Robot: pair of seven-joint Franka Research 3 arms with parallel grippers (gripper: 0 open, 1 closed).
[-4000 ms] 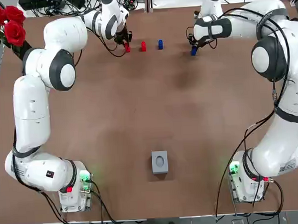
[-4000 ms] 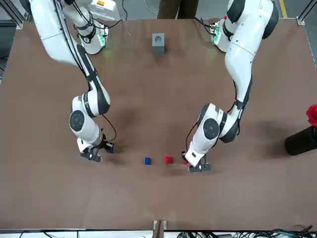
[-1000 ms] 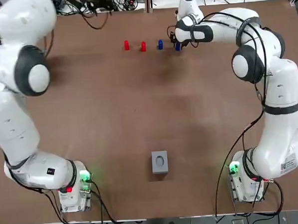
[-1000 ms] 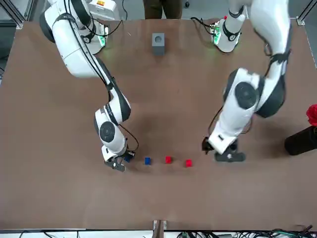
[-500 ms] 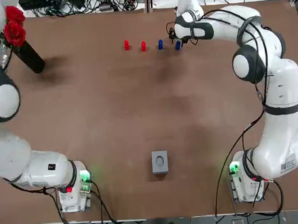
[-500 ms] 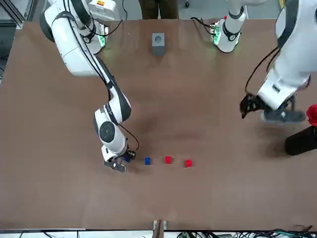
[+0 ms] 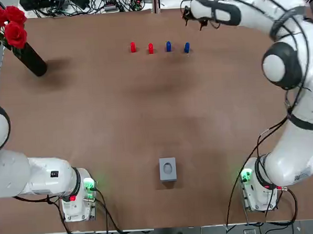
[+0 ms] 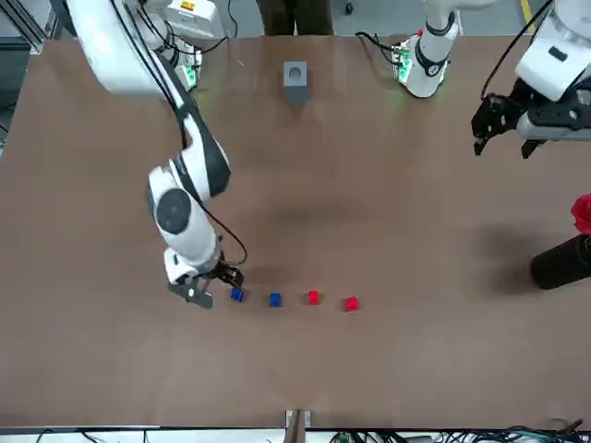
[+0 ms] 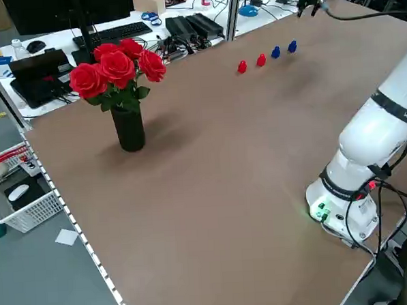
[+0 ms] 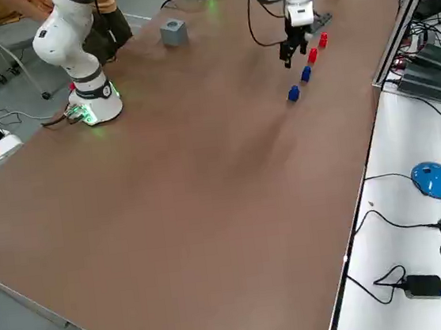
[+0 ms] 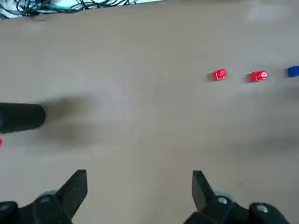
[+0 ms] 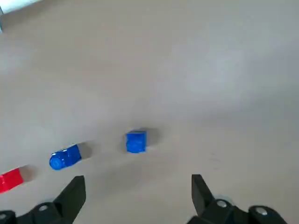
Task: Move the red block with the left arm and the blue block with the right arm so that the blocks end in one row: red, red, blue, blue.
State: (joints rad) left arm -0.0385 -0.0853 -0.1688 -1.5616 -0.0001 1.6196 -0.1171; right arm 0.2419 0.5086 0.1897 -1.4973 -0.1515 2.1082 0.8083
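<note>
In the upper middle of the top view, four blocks stand in one row: red block [image 7: 133, 47], second red block [image 7: 151, 48], blue block [image 7: 168, 45], outer blue block [image 7: 187, 47]. My right gripper [image 8: 214, 284] hangs open and empty near the outer blue block. My left gripper [image 8: 503, 125], also open, is at the front view's upper right, well apart.

Nothing legible anywhere. A dark sticker [image 7: 54, 174] on the left arm [image 7: 28, 173] and a yellow label [image 8: 188, 6] by the right arm [image 8: 180, 208] base carry marks — all too small to read.
</note>
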